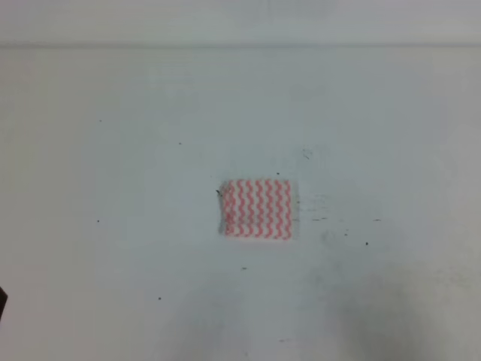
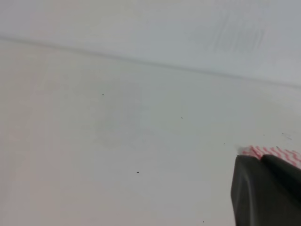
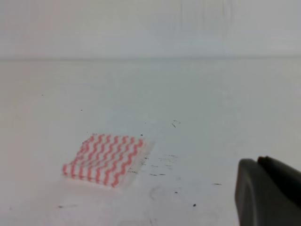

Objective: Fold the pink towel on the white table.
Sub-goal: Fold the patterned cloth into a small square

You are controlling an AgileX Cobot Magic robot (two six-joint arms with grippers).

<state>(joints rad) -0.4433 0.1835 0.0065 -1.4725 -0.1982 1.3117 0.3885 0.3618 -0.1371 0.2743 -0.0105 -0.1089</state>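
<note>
While both claws hang clear, left claw (image 2: 270,188) and right claw (image 3: 270,190) lower right in their wrist views, spread unreadable, pink towel (image 1: 257,208) lies mid-frame on white bench (image 1: 113,263), compact, apparently folded; little seems left.

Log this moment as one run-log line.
pink towel: small folded rectangle, flat on white table | both grippers: clear of towel, state unclear

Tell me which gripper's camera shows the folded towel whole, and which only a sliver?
The right wrist view shows the pink towel whole, a compact folded square lying clear of the right gripper. The left wrist view shows only a striped edge behind the left gripper.
</note>
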